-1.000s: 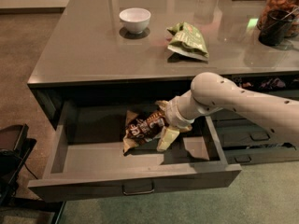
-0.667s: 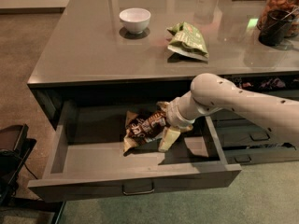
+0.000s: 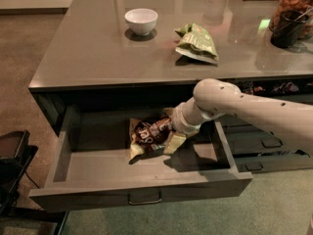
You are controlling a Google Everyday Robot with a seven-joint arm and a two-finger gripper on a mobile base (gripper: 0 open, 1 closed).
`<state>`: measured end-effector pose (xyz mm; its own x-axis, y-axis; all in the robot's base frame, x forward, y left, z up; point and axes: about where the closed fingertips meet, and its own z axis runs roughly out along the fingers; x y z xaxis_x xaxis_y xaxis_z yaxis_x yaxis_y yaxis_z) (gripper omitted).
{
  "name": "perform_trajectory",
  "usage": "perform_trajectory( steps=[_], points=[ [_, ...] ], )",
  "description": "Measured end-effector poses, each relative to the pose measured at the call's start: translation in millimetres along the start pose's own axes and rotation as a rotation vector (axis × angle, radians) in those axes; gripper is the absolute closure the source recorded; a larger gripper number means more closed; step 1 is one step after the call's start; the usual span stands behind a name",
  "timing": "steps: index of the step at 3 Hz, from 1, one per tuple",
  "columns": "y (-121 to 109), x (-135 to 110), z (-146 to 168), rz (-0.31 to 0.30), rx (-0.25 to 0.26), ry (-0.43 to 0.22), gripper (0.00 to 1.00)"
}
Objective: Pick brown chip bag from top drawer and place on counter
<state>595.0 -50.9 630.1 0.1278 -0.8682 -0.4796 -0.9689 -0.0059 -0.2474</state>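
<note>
Reaches in from the right with the arm [image 3: 259,109], down into the open top drawer [image 3: 142,187]. Ends in the jaws, low inside the drawer, toward the back. Cannot tell if spread wide, pressed together, or pinching something (too much hidden by the wrist and by the crinkly foil).

Just left of the jaws: the brown chip bag [image 3: 149,135], lying on the drawer floor. Seems to touch the jaws with its right end. Runs long-ways on a slant, from right beside the jaws down and off to the left, toward the drawer front. Dark middle with white letters facing up, tan ends sticking out.

So, probably no more reaching to do. Only a good hold on that close end, across the thin edge of the bag and not along its length.

After that, most likely: lift up, past the drawer walls and the lip of the desk [image 3: 88,53] hanging over the back of the drawer. Then up and beyond the jaws to the shiny top.

Up there, well away from the jaws: a white bowl [image 3: 141,21] and a green chip bag [image 3: 197,43]. Not the ones to grab.

Might slip, being slick foil, if held by only a corner.
</note>
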Motion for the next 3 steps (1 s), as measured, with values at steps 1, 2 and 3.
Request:
perform_trajectory(
  steps=[1, 2, 3],
  points=[
    [4.5, 2.9, -8.5, 0.022, 0.01, 0.012, 0.42],
    [4.6, 2.9, -8.5, 0.022, 0.01, 0.012, 0.66],
    [5.5, 2.9, -8.6, 0.024, 0.008, 0.009, 0.89]
  ],
)
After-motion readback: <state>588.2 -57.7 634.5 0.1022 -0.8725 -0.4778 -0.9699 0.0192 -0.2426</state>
